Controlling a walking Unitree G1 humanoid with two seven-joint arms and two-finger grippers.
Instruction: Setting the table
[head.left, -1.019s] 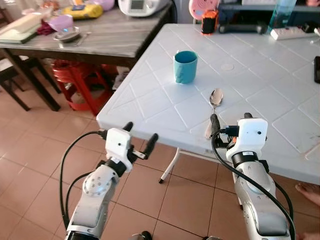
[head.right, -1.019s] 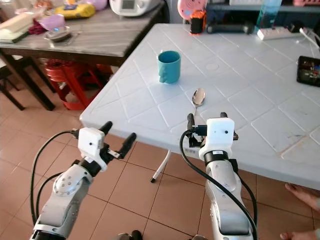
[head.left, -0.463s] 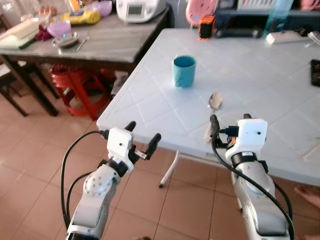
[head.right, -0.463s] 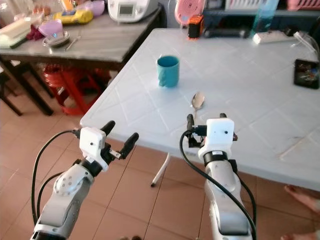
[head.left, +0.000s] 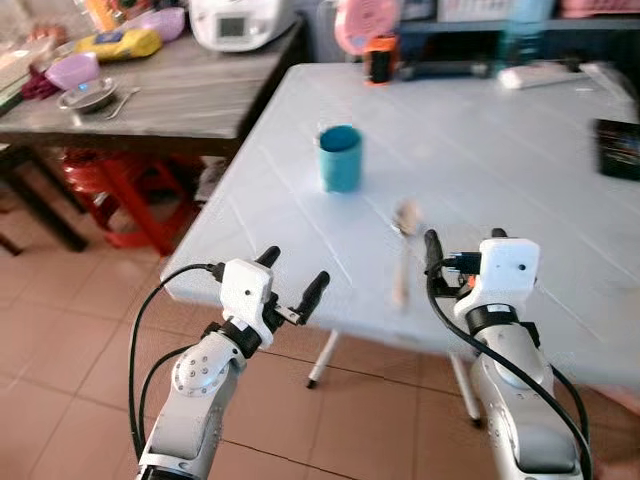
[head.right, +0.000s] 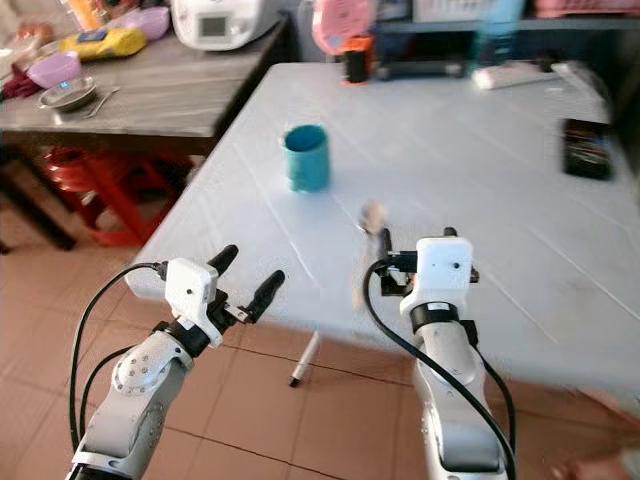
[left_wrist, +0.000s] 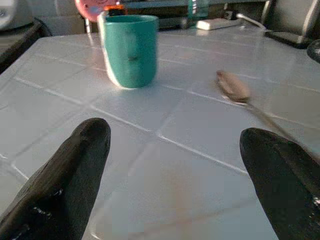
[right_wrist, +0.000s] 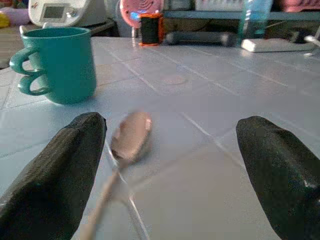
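One spoon (right_wrist: 127, 142) ahead of right hand (right_wrist: 170, 170) fingers

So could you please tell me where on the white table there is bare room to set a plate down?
The white table is bare across its middle, between the teal mug, the spoon and the dark device at the right edge. The near-left corner, in front of the mug, is also free. The far edge is crowded with small items.

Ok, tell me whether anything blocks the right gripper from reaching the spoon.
Nothing visible does. The right gripper is open at the table edge, with the spoon lying on bare tabletop just ahead of its fingers. The teal mug stands farther back, off to the side.
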